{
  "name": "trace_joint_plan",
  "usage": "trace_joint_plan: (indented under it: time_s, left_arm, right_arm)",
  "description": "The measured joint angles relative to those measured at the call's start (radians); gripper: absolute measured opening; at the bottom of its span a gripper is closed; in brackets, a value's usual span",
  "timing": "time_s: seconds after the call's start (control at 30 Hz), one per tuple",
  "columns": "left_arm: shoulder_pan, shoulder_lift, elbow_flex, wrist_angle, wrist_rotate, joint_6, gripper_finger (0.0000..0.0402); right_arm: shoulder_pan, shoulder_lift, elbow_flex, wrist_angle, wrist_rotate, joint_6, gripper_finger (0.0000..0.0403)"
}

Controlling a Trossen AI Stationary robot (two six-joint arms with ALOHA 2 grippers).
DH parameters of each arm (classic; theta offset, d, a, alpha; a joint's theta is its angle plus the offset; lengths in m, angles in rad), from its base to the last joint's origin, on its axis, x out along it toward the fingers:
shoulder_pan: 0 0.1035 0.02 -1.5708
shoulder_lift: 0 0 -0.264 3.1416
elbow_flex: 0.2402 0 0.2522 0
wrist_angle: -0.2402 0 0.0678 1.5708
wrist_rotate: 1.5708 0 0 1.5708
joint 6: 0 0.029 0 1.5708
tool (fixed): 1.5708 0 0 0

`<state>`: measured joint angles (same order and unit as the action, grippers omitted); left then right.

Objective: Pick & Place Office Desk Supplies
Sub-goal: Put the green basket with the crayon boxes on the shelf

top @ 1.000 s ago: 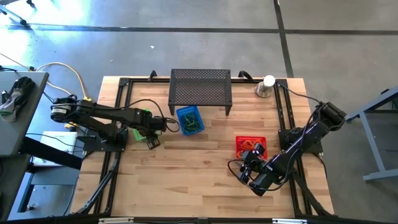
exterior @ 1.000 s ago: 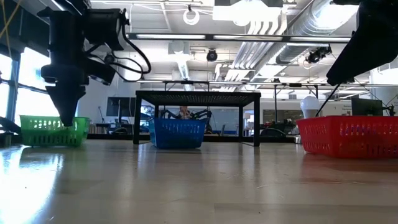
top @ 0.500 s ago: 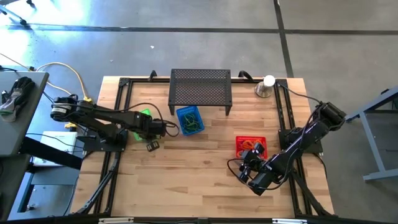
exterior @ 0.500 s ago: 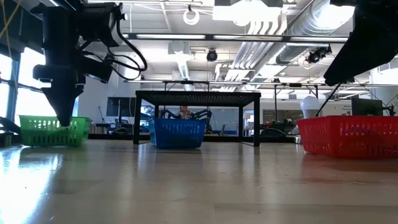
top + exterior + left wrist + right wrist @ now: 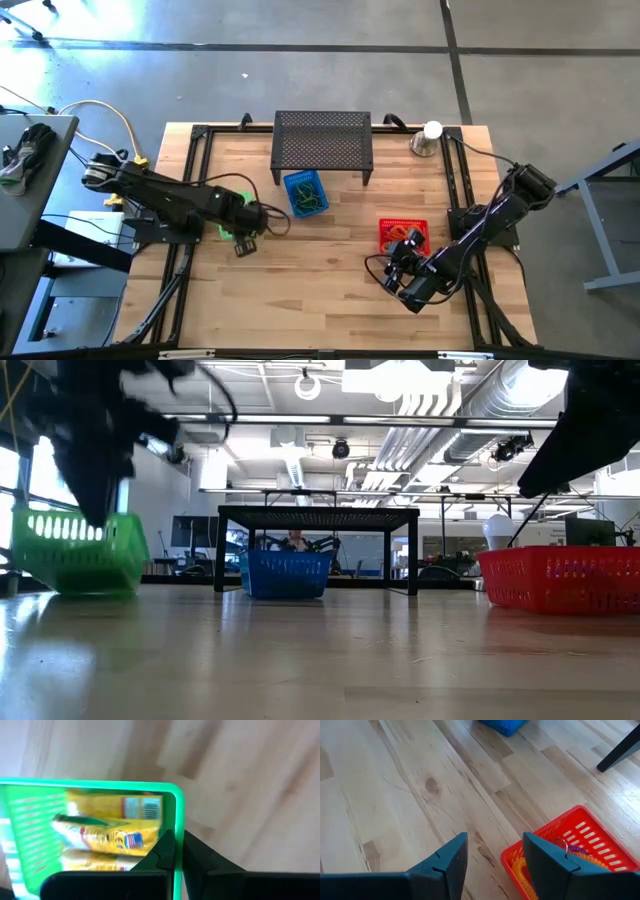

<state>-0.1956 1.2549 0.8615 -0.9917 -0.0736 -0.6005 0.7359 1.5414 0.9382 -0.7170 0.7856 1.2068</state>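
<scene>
The green basket (image 5: 226, 231) holds yellow packets (image 5: 107, 832) and sits at the table's left, blurred in the low view (image 5: 75, 550). My left gripper (image 5: 243, 240) is shut on its wall. My right gripper (image 5: 495, 862) hangs open above bare wood beside the red basket (image 5: 403, 233), which holds orange and purple loops (image 5: 555, 860). The blue basket (image 5: 305, 193) with green loops stands in front of the black stand. My left gripper comes from above, pointing down, and pinches the green basket's wall at its rim (image 5: 176, 837), on the side toward the table's right, near a corner. One finger is inside the basket and one outside. Whether the basket's bottom is off the table I cannot tell.
A black perforated stand (image 5: 322, 142) is at the far middle, and a silver cup with a white ball (image 5: 428, 138) at the far right. Black frame rails run along both table sides. Bare wood lies across the near middle.
My left gripper has shut on the green basket's wall and swung toward the table's near edge, taking the basket with it. The basket now shows larger and blurred in the low view. My right arm has kept still.
</scene>
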Motion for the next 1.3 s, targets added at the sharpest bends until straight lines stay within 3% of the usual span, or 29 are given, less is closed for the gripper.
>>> trace_joint_plan:
  time_s: [0.23,0.53,0.8,0.97,1.13,1.3]
  left_arm:
    - [-0.123,0.000,0.260,-0.142,-0.013,-0.078,0.0006]
    - [-0.194,0.108,0.556,-0.334,-0.157,-0.073,0.0005]
    - [-0.133,0.329,0.879,-0.571,-0.253,0.103,0.0005]
    - [-0.081,0.400,1.020,-0.570,-0.314,0.332,0.0005]
    - [-0.028,0.411,1.050,-0.547,-0.506,0.552,0.0005]
    - [0.092,0.411,1.050,-0.504,-0.476,0.710,0.0005]
  right_arm:
    - [-0.022,0.000,0.000,0.005,0.000,-0.001,0.0178]
    - [-0.026,0.000,0.000,0.015,0.001,-0.052,0.0178]
    - [-0.046,0.003,0.000,0.038,-0.001,-0.068,0.0178]
    - [-0.041,0.004,-0.009,0.072,-0.008,-0.068,0.0178]
    - [-0.042,0.004,-0.029,0.148,-0.035,-0.068,0.0178]
    - [-0.042,0.004,-0.054,0.222,-0.058,-0.068,0.0178]
